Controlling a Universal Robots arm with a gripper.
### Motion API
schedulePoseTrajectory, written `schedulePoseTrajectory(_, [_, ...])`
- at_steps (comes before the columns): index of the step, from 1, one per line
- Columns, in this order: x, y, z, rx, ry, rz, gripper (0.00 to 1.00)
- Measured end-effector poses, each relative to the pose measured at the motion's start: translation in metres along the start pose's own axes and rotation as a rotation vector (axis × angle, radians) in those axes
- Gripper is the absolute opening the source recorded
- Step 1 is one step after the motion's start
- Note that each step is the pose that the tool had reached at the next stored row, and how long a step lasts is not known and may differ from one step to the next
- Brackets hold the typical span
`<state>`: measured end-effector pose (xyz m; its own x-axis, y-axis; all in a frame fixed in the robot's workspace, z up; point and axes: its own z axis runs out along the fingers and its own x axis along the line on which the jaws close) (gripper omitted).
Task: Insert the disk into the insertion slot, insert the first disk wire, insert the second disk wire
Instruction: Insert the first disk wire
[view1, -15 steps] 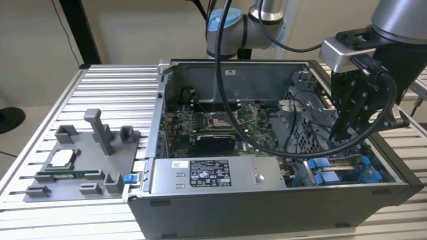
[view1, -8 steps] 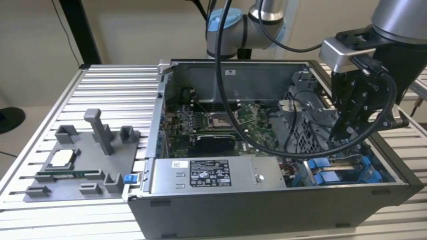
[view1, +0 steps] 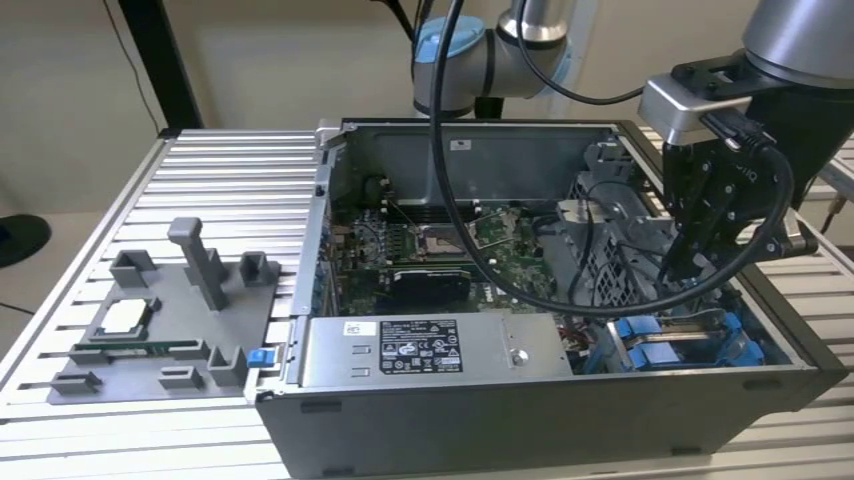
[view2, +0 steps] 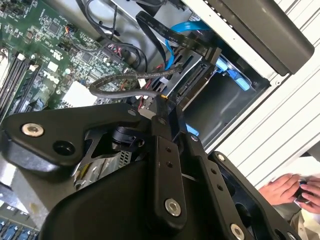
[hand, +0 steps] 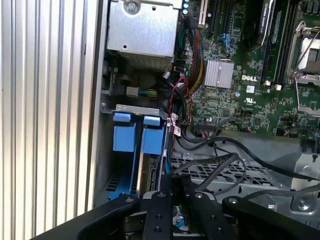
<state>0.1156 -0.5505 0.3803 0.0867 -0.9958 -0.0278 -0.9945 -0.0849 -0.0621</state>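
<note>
Fingers (view2: 165, 150), closed together, hover by the blue-framed disk (view2: 190, 70).

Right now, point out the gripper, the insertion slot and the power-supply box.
gripper (view1: 677, 268), exterior view, lower tip.
insertion slot (hand: 124, 137), first wrist view, blue rail.
power-supply box (view1: 521, 350), exterior view, grey top face.

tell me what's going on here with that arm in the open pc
A robot arm has its tool lowered into the open computer case, at the exterior view's right, over the insertion slot with its blue rails. In the second wrist view the tool's tip sits right at the connector edge of what looks like the disk, seated in its blue carrier, with a blue wire and a black ribbon wire close by. A person's hands rest outside the case.
</note>
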Motion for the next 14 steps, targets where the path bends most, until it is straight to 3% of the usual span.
schedulePoseTrajectory(5, [0.0025, -0.0016, 0.0001, -0.0003, 0.0004, 0.0, 0.0])
schedulePoseTrajectory(14, [0.0154, -0.0082, 0.001, -0.0011, 0.0011, 0.003, 0.0])
